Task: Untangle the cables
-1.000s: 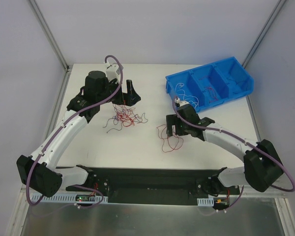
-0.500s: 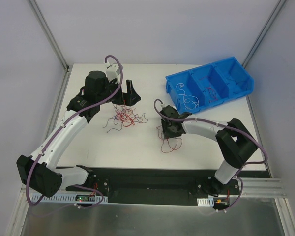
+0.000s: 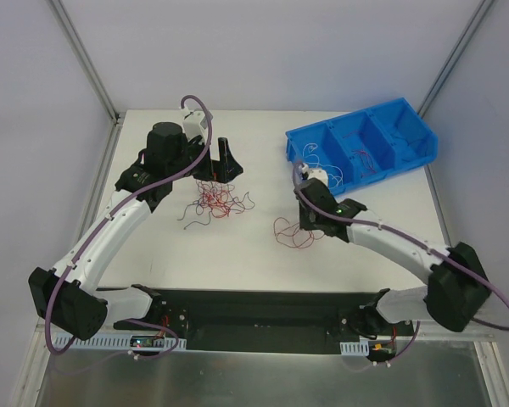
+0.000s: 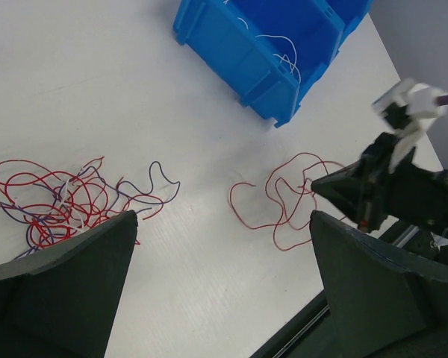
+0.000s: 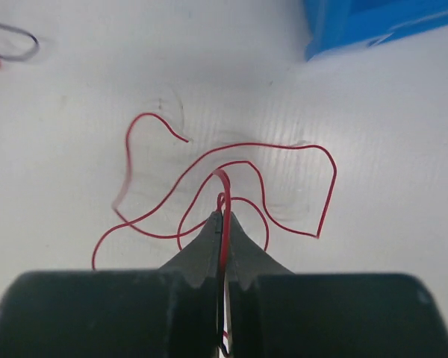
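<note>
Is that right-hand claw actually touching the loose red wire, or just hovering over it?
Touching. The right wrist view shows the right gripper shut, its two fingers pinching a loop of the red wire between their tips.

Looks like a robotics lab: 2 arms [image 3: 110,229] bolted to a white table [image 3: 237,250], aluminium posts [image 3: 85,64], grey walls [image 3: 263,51], blue bin [image 4: 231,60].
</note>
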`<state>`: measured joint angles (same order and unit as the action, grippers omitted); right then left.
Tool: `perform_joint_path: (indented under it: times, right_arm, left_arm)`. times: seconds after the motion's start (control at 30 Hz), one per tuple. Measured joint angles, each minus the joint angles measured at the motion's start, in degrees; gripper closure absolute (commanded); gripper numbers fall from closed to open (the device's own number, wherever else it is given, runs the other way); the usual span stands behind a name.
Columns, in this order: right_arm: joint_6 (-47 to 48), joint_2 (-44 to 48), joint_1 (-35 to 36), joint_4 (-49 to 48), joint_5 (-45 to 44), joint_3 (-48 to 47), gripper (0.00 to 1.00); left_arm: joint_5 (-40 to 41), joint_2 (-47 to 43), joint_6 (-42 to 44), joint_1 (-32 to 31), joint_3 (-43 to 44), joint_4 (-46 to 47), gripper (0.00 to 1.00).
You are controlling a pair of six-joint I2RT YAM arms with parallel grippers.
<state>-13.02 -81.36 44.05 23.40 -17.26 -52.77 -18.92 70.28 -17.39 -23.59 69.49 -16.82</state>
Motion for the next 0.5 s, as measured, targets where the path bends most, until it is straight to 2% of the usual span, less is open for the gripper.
perform_joint_path:
  times: [0.13,0.27,0.4,0.5]
  right_arm:
    - [-0.50,11.61,-1.55,-0.81,-4.68,0.79,1.00]
    - [-0.31,19.85,-8.24,-1.70,-6.19,0.59,1.00]
    - [1.27,21.53,-18.12,-0.35,-5.88,-4.28,1.00]
    - [3.30,19.87,-23.85,0.46,-5.46,-13.20,1.00]
  left_arm:
    - [-0.04,0.00,0.00,0.00,0.00,0.00,0.01]
    - [-0.07,0.00,-0.07,0.00,0.00,0.00,0.01]
    - [-0.11,0.00,-0.20,0.00,0.00,0.00,0.01]
    - [-0.09,0.00,-0.20,0.00,-0.02,0.00,0.01]
